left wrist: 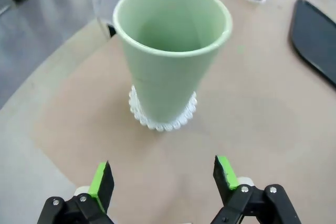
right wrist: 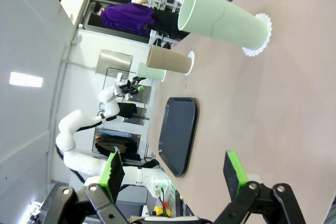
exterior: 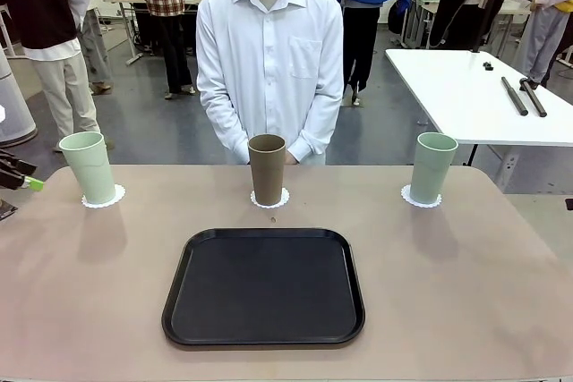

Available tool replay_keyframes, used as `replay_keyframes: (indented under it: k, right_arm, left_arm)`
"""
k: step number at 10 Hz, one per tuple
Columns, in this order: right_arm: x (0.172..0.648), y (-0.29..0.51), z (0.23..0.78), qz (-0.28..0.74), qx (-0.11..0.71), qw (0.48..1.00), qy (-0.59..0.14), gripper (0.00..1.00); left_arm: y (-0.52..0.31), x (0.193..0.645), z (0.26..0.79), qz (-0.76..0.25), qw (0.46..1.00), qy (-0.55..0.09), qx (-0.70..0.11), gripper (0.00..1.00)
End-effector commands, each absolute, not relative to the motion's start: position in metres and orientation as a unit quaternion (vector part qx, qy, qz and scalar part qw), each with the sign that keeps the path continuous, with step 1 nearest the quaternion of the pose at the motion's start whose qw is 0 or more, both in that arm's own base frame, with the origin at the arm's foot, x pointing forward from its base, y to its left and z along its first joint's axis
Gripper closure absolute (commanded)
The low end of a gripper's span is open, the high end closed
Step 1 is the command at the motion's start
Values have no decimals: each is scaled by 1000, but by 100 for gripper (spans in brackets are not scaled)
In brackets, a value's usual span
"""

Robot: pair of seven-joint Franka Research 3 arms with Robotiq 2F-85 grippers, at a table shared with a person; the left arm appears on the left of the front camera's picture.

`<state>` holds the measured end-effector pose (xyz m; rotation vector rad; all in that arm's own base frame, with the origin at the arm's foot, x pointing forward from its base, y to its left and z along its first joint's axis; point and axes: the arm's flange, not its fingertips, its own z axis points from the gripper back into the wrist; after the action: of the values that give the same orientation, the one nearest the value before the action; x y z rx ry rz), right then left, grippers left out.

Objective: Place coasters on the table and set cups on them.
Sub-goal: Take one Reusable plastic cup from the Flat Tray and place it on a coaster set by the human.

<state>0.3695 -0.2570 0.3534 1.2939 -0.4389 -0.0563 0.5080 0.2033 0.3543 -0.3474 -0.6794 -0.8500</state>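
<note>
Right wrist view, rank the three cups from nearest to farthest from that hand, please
From the right hand, which is open and holds nothing:
1. The mint green cup, nearest, on its coaster at the upper right of the picture.
2. The tan-brown cup, farther along the table, mid row.
3. The other mint green cup, farthest, beyond the brown one by the left arm.

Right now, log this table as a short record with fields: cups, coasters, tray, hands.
cups: left mint cup, tan cup, right mint cup, all upright along the far side
coasters: one under each cup, left coaster included
tray: black tray, bare, near the middle of the table
left hand: open, facing the left mint cup, apart from it
right hand: open, holding nothing
</note>
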Motion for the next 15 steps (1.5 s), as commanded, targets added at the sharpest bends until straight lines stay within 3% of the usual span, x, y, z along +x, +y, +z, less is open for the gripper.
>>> replay_keyframes:
  k: [1, 3, 6, 11, 15]
  right_arm:
    - [369, -256, 354, -26, 598, 775, -203, 0]
    - [369, -256, 354, -26, 598, 775, -203, 0]
    - [369, -256, 354, -26, 598, 775, -203, 0]
    - [369, -256, 354, -26, 598, 775, -203, 0]
    - [369, -256, 354, -26, 598, 775, -203, 0]
  left_arm:
    - [183, 473, 392, -421, 866, -242, -121, 0]
    - [166, 447, 426, -409, 889, -189, -88, 0]
    - [112, 421, 467, -425, 887, -176, -27, 0]
    - [33, 418, 493, -445, 880, -164, 24, 0]
    - [35, 425, 495, -455, 874, -169, 5, 0]
